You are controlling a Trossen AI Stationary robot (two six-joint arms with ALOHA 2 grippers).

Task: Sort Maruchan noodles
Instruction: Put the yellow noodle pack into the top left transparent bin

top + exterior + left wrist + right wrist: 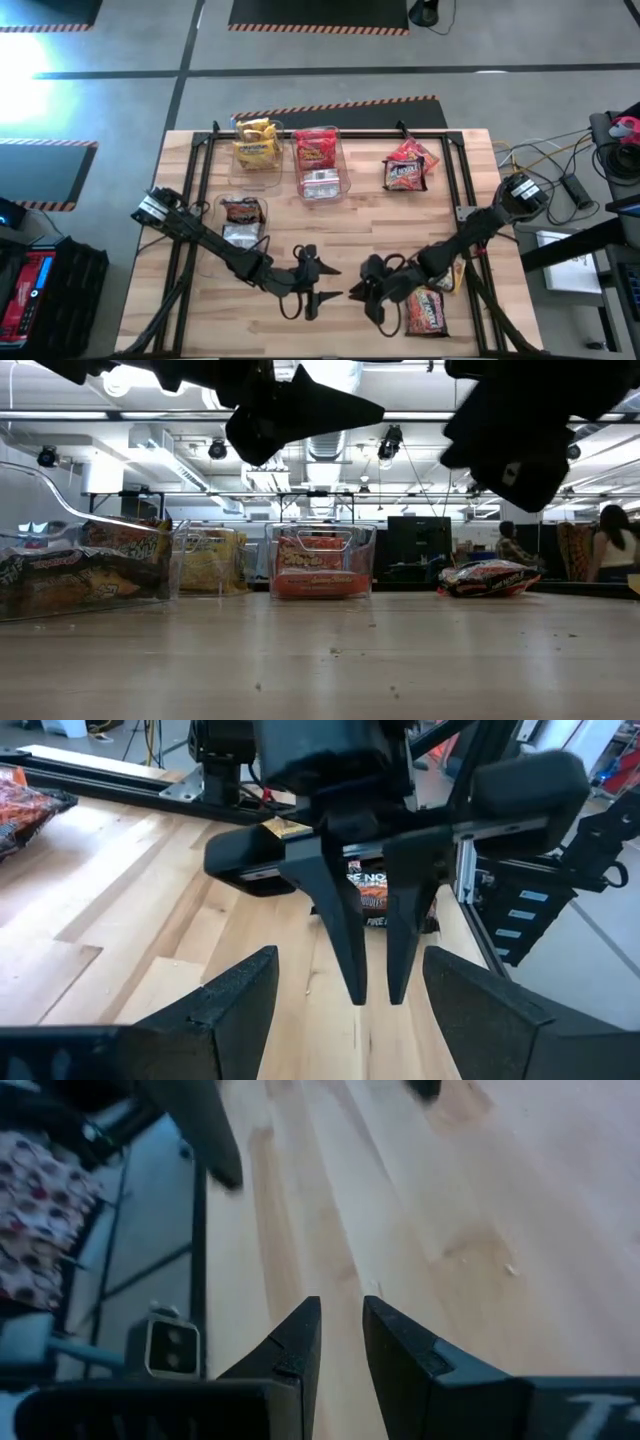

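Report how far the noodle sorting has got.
Mostly done, it seems: yellow packets fill one clear bin, red-orange packets the next bin, dark packets a third bin. Nothing is in hand: the left claw is open and empty, the right claw nearly closed on nothing. Left: the loose red packets at the back right and two packets under the right arm.

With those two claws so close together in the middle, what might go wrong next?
The left gripper, open, and the right gripper, nearly closed and empty, face each other closely; they could bump. The red packet lies under the right arm near the table edge, so a sweep might push it off.
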